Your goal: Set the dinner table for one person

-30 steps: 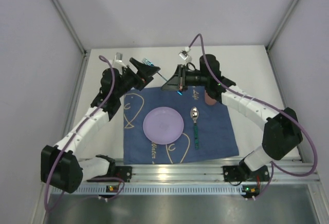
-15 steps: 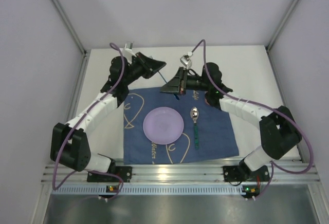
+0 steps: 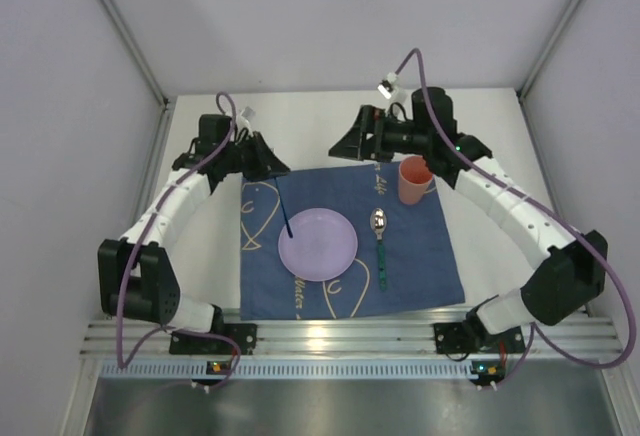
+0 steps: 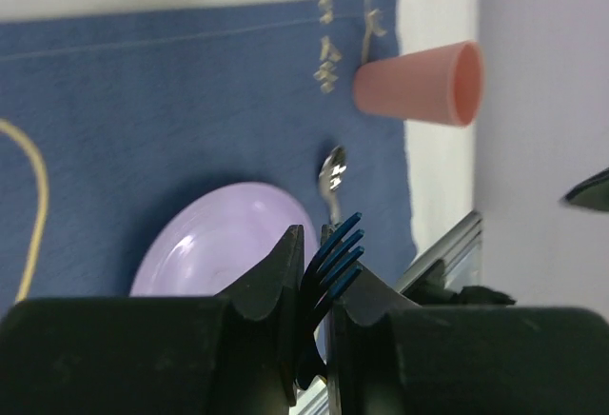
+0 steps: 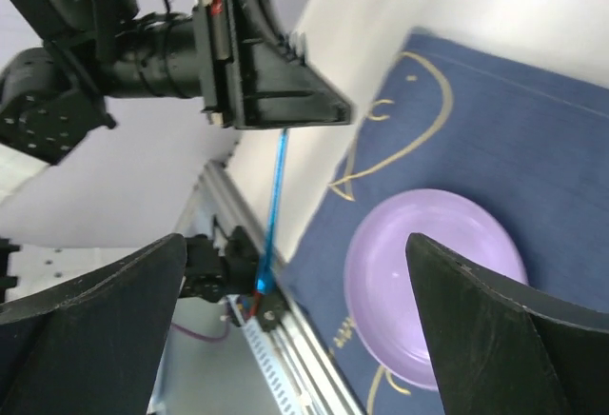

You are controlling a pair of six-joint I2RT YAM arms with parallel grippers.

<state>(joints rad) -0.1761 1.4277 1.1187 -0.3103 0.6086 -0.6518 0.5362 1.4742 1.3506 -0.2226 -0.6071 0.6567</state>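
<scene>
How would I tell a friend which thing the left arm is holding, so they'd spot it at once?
Find the blue cloth on the table. Over its left part the left pincer grips a thin fork by its tines, handle slanting down toward the purple plate. Unlike the silver-and-green spoon lying flat right of the plate, it is all blue and held up.

One blue placemat (image 3: pixel 420 256) with fish drawings, one lilac plate (image 3: pixel 320 246), one blue fork (image 3: pixel 284 211), one green-handled spoon (image 3: pixel 379 246), one salmon-pink cup (image 3: pixel 414 180); two robot arms, the left arm (image 3: pixel 175 201) and the right arm (image 3: pixel 510 211); one white dinner table (image 3: pixel 310 116)
</scene>
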